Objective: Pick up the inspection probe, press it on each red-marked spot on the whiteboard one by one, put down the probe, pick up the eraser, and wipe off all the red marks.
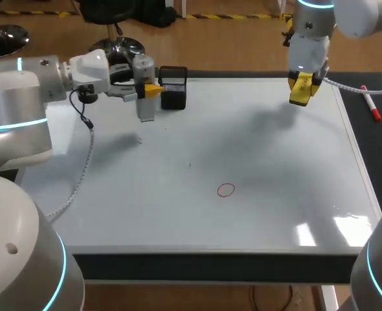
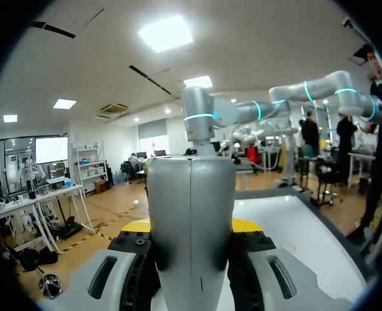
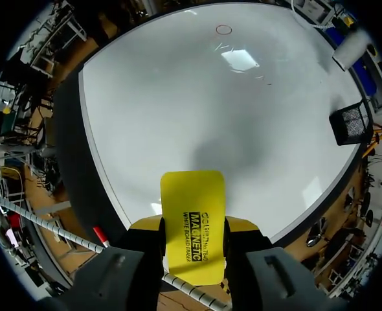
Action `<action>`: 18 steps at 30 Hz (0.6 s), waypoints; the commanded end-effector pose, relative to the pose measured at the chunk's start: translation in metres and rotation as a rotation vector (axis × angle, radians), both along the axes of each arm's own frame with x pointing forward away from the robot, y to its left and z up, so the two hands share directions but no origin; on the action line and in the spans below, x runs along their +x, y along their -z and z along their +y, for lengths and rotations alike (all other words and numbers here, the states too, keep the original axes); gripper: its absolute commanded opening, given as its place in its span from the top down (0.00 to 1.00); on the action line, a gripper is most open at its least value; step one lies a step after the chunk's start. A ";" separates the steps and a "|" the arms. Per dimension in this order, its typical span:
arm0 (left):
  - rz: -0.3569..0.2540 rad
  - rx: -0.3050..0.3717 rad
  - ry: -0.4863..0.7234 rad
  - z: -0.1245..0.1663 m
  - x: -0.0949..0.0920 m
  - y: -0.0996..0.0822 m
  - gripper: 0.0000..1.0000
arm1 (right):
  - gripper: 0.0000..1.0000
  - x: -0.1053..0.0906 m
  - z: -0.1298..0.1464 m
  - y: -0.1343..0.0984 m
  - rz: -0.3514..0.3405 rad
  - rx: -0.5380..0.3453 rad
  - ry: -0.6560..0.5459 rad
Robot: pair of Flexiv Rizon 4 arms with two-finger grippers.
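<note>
One red ring (image 1: 225, 190) marks my whiteboard (image 1: 275, 162); my left gripper (image 1: 148, 91) clamps the grey probe (image 1: 146, 107), my right gripper (image 3: 192, 225) the black-lettered yellow eraser (image 3: 192, 194).

Black mesh holder (image 1: 173, 87) far left, red-tipped marker (image 1: 372, 107) (lying flat) on the dark table strip (image 1: 374, 150)

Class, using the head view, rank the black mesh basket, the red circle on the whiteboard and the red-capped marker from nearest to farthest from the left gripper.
From the left gripper:
1. Black mesh basket, just beside it, at the whiteboard far edge.
2. Red circle, mid-board, toward the near side.
3. Red-capped marker, beyond the board's right edge.
</note>
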State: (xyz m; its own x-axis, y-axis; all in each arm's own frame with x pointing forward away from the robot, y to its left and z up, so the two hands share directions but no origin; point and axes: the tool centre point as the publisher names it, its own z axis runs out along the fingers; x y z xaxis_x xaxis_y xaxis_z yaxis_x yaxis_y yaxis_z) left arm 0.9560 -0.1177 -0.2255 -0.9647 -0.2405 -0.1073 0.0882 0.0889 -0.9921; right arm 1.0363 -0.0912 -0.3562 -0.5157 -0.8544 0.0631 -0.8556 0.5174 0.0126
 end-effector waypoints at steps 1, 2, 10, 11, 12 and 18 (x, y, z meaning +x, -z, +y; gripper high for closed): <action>-0.009 -0.006 0.017 -0.017 -0.014 -0.006 1.00 | 1.00 0.000 -0.001 -0.001 0.000 -0.003 -0.002; -0.015 -0.013 0.023 -0.020 -0.018 -0.008 1.00 | 1.00 0.000 -0.001 -0.001 0.000 -0.003 -0.002; -0.024 -0.043 0.109 -0.047 -0.049 -0.017 1.00 | 1.00 0.000 -0.001 -0.001 0.000 -0.003 -0.002; -0.020 -0.050 0.117 -0.050 -0.053 -0.017 1.00 | 1.00 0.000 -0.001 -0.001 0.000 -0.003 -0.002; -0.018 -0.048 0.126 -0.053 -0.057 -0.016 1.00 | 1.00 0.000 -0.001 -0.001 0.000 -0.003 -0.002; 0.011 -0.057 0.211 -0.076 -0.079 -0.011 1.00 | 1.00 0.000 -0.001 -0.001 0.000 -0.003 -0.002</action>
